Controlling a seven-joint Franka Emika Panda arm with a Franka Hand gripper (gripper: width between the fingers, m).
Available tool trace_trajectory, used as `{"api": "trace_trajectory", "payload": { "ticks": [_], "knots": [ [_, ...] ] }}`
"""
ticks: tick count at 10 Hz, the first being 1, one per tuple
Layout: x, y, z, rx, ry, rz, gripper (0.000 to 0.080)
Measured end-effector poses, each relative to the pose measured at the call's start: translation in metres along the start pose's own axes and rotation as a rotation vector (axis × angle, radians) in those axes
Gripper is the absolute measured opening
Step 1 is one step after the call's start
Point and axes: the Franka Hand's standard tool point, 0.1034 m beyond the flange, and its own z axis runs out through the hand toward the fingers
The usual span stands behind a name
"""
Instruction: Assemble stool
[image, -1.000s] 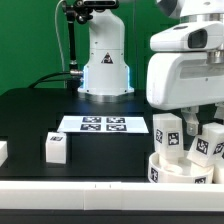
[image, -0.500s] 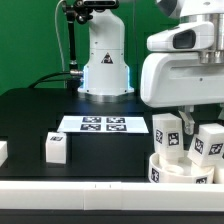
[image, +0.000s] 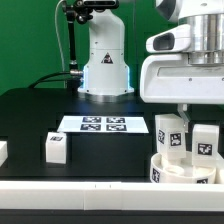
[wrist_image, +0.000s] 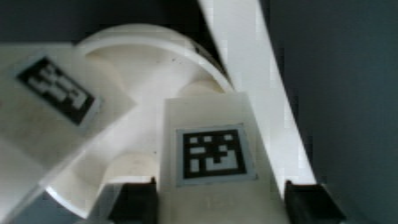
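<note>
Your jaws grip a blocky white plastic leg (wrist_image: 217, 150) upright at the thick round white seat (image: 180, 168).
A second tagged leg (image: 167, 135) stands on the seat; a third leg (image: 56, 147) sits well apart on the black surface (image: 30, 115).

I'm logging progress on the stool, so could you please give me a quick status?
Pincer shut on held leg, upright at the seat. Second leg stands on seat, close beside. Third leg loose on table, well clear.

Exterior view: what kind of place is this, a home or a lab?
Probably a robotics lab bench: a white robot base stands on a black table, with a marker board and a tagged stool leg lying on it.
</note>
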Motion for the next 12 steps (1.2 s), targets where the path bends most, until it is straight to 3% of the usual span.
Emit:
{"api": "trace_trajectory", "payload": {
  "ticks": [5, 12],
  "knots": [
    [-0.0045, -0.0053, -0.0005, 0.006, -0.018, 0.429, 0.0341],
    [-0.0055, -0.0077, -0.0006, 0.038, -0.053, 0.842, 0.0341]
  ]
}}
